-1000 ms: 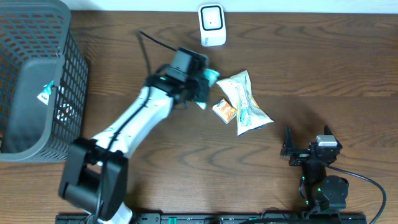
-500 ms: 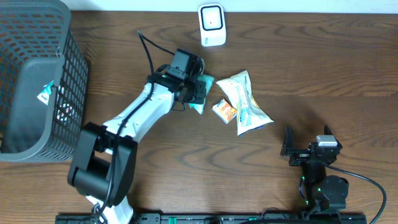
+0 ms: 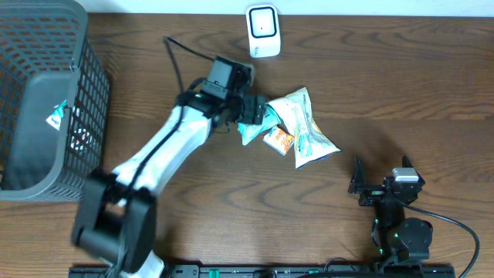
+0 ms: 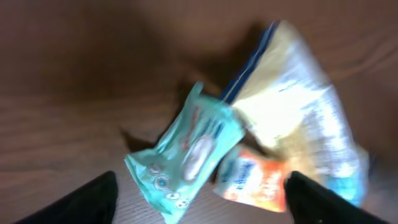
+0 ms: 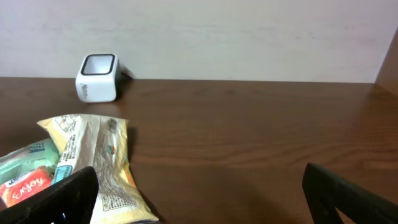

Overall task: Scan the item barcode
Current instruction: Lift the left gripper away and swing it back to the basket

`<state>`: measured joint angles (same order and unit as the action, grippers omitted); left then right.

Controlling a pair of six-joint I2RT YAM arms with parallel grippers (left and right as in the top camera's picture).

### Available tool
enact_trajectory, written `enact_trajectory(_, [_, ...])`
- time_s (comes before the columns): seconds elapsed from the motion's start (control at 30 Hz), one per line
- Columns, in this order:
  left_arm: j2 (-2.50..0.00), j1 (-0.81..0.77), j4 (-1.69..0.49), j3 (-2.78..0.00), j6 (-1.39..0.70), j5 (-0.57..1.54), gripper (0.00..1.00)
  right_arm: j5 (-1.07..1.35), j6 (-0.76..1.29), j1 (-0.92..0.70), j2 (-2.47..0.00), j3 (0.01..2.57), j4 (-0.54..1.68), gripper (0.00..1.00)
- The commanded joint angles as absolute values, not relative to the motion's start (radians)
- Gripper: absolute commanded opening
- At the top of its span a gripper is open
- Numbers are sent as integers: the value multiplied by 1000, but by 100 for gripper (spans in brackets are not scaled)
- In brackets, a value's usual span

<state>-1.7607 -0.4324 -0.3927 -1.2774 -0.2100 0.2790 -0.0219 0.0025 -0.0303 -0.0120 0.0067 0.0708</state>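
Left tool (image 4: 199,202) has spread, freeing teal packet (image 4: 186,149), plain only from wrist; right tool (image 5: 199,186) spread.

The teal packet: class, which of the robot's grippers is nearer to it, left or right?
Left. The left gripper hovers directly over the teal packet, jaws open. The right gripper sits far off, toward the lower right in the overhead view.

Soft, even room light; faint sheen on the table (image 3: 401,93). My left wrist view is smeared: teal packet (image 4: 186,152) blurred, dark shadow beside it (top corner dim). Right wrist view sharp, wall (image 5: 249,37) bright.
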Motion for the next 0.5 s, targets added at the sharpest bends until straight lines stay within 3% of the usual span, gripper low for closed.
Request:
enact_trajectory(0.0, [-1599, -412, -387, -1289, -207, 279, 88, -23, -9, -33, -6, 6, 75, 99])
enact_trajectory(0.03, [-1576, -411, -387, -1289, -207, 279, 98, -23, -9, -33, -6, 6, 75, 99])
enact_trajectory(0.47, [-1384, -355, -418, -1325, -142, 276, 98, -23, -9, -33, -6, 6, 75, 99])
